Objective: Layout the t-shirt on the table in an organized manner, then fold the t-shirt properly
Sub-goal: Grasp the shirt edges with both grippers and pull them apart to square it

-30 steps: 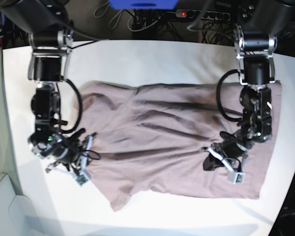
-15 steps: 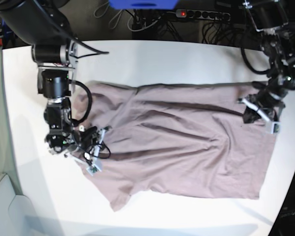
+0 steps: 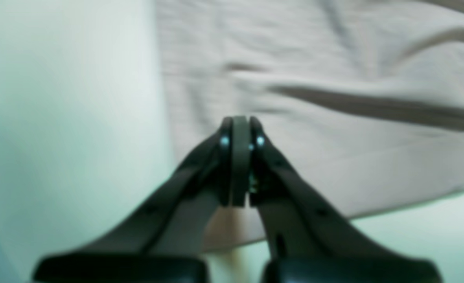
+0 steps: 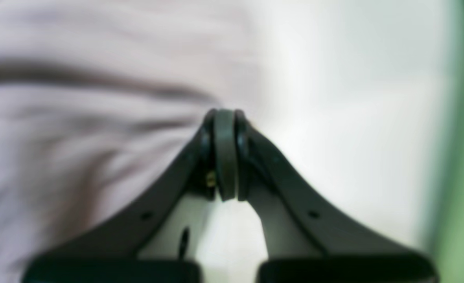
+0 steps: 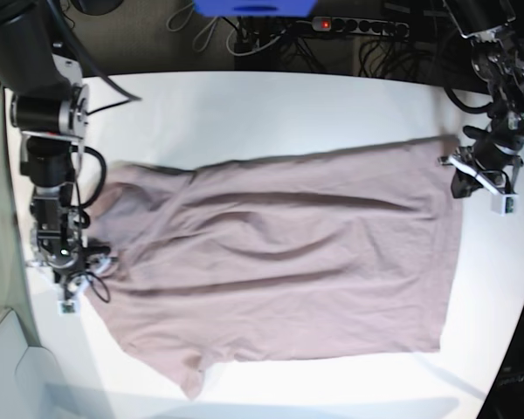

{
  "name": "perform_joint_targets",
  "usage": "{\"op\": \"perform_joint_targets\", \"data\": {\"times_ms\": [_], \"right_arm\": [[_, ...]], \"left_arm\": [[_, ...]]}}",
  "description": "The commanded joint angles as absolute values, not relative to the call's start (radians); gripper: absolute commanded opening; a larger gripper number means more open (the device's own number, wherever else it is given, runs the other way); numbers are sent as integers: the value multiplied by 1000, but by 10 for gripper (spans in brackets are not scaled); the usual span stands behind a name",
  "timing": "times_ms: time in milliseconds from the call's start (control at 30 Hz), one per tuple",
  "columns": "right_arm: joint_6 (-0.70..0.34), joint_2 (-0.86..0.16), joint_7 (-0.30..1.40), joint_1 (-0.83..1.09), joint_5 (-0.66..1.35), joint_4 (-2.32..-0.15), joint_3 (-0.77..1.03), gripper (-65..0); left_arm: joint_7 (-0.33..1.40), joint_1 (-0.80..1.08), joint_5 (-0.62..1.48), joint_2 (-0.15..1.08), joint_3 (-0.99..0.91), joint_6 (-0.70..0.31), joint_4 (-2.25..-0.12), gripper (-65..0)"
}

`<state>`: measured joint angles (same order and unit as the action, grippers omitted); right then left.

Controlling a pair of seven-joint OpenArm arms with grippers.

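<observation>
The mauve-pink t-shirt (image 5: 279,253) lies spread across the white table (image 5: 244,113), its hem toward the right and a sleeve at the bottom left. My right gripper (image 5: 87,271) is at the shirt's left edge. In the right wrist view that gripper (image 4: 224,118) is shut, its tips right on the fabric edge (image 4: 78,129) with creases running to them. My left gripper (image 5: 458,179) sits at the hem's upper right corner. Seen from the left wrist, it (image 3: 238,129) is shut above the flat shirt corner (image 3: 334,59), with no fabric between its fingers.
A power strip (image 5: 358,26), cables and a blue object (image 5: 253,7) lie beyond the table's far edge. A pale box (image 5: 9,367) stands off the table's lower left. Bare tabletop (image 5: 271,105) shows behind the shirt and along the front.
My right gripper has moved far left toward the table edge, and the shirt has slid left with it. My left gripper went up and right, and now sits at the hem corner.
</observation>
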<state>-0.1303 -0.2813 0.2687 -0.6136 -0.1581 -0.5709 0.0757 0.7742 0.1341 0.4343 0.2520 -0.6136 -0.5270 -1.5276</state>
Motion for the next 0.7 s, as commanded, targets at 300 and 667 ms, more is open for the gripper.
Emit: {"op": "perform_joint_targets", "data": {"times_ms": [300,667], "right_arm": [[-18,-295,360,-544,-150,-966,315,-650],[-358,-120,845,-219,-151,-1652,386,-650]], "left_arm": [[753,122,449,262,-558,-533,-1541,-649],[740,33,390,291,-383,-533,-1359,-649]]}}
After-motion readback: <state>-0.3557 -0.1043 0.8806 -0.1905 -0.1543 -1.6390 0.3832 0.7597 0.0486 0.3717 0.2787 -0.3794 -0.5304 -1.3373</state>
